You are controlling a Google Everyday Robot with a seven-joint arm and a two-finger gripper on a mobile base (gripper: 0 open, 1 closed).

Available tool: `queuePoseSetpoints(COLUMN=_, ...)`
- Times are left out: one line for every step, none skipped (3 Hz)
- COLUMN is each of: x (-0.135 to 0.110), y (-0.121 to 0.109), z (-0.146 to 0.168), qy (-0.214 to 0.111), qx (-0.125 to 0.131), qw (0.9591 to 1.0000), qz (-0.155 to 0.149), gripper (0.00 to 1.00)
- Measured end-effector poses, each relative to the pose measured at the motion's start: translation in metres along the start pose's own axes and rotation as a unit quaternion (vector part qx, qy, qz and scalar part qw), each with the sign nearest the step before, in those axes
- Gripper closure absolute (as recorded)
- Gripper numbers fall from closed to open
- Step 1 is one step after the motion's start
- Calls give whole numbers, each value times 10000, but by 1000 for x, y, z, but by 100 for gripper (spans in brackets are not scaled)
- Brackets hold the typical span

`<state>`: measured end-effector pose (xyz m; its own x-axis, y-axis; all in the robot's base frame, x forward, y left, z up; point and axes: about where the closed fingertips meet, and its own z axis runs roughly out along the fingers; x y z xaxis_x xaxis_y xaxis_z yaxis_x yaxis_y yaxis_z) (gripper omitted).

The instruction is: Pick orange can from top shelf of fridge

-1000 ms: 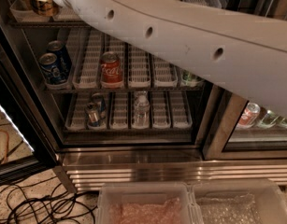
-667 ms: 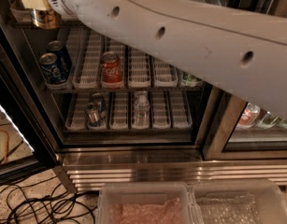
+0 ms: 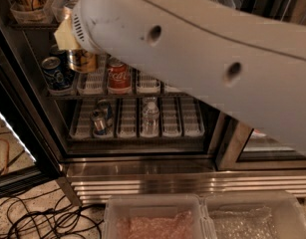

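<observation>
Gripper (image 3: 69,37) upper left, matt pale plastic; orange can (image 3: 82,60) glossy metal.

The gripper (image 3: 67,33), at the upper left by the fridge (image 3: 28,113) shelves, is pale cream-yellow, at the end of a white arm (image 3: 202,59) marked with dark round holes and faint grey smudges. Just under the gripper, the orange can (image 3: 82,59) is orange-gold with dark patterning. Lower left of the gripper, a can (image 3: 53,73) is deep blue with white marks and a silver top. Lower right of it, the cola can (image 3: 118,76) is red with white script. The slotted trays (image 3: 170,116) below are white, the fridge frame dark. Far beneath, the ribbed base strip (image 3: 192,180) is steel grey, and black cables (image 3: 38,218) cross a pale speckled floor (image 3: 23,195).
</observation>
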<state>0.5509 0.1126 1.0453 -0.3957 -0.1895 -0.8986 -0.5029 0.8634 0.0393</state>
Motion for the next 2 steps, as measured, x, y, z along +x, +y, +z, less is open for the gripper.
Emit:
queuePoseSetpoints(x=5, y=-2, z=-7, qy=108, qx=90, qw=9999, qz=-14, gripper=100)
queuePoseSetpoints(x=2, y=0, z=-17, qy=-16, qx=51, qw=9999, qz=121, gripper=100)
